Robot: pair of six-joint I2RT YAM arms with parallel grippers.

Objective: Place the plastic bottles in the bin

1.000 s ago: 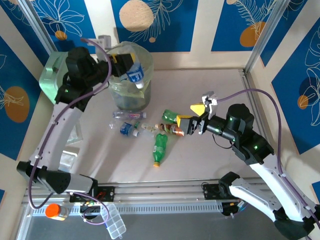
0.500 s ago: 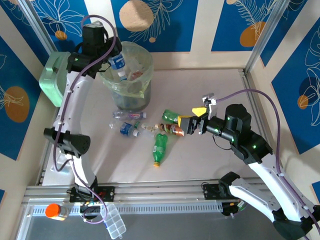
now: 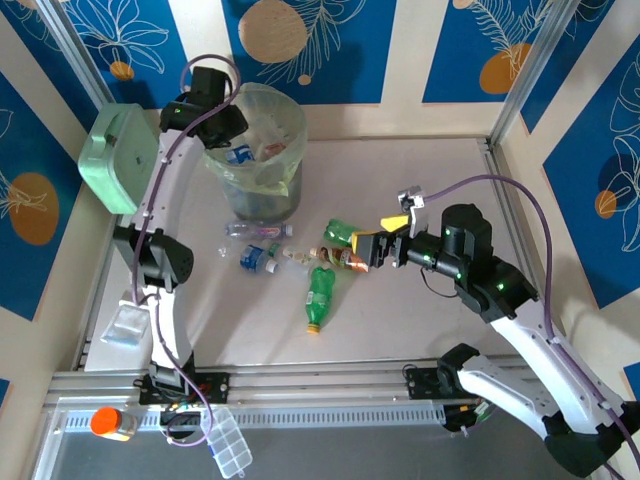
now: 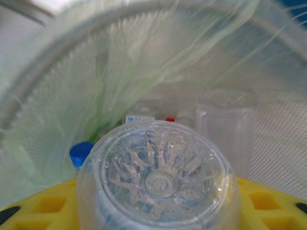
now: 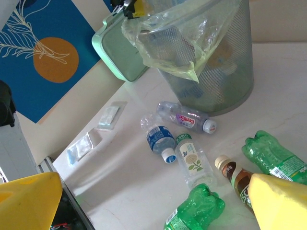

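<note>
My left gripper (image 3: 226,128) hangs over the bin (image 3: 290,170), a round translucent wastebasket with a pale-green liner (image 4: 144,72). Its yellow fingers (image 4: 38,206) are shut on a clear bottle (image 4: 158,179) with a blue label, base towards the camera, inside the bin's mouth. More bottles lie at the bin's bottom. On the table lie a pink-labelled clear bottle (image 5: 187,118), a blue-labelled one (image 5: 160,139), a green-labelled clear one (image 5: 192,160), two green bottles (image 5: 196,211) (image 5: 273,155) and a brown one (image 5: 235,177). My right gripper (image 3: 380,232) stands open above them, nothing between its fingers (image 5: 29,201).
A mint-green rectangular box (image 3: 112,158) leans at the wall left of the bin. Small flat packets (image 5: 108,117) (image 5: 79,146) lie at the table's left side. An orange-capped item (image 3: 110,422) and a clear compartment case (image 3: 232,450) rest by the front rail.
The left arm has moved sideways and down over the bin's rim and lowered the blue-labelled bottle into its mouth. The right arm has barely moved.
</note>
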